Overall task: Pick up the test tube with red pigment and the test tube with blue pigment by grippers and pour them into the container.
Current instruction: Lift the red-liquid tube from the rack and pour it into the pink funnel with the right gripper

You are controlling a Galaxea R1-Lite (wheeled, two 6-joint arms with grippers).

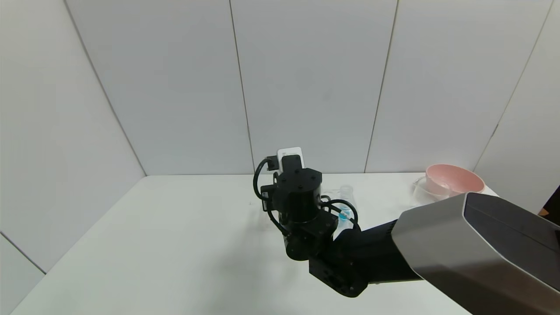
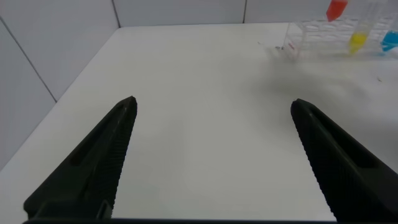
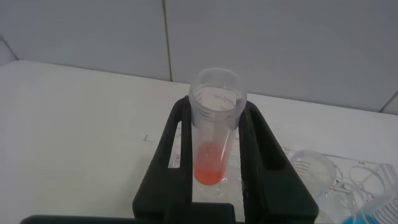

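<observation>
My right gripper is shut on the test tube with red pigment and holds it upright, mouth up, with orange-red liquid at its bottom. In the head view only the right wrist shows over the table's middle; its fingers are hidden beneath it. The red tube also shows in the left wrist view, higher than its neighbours. The test tube with blue pigment stands in the clear rack; its blue liquid shows beside the wrist. The clear container stands at the far right. My left gripper is open and empty over bare table.
A tube with yellow liquid stands in the rack between the red and blue ones. A pink bowl sits at the far right corner, next to the container. White wall panels close the back and sides of the white table.
</observation>
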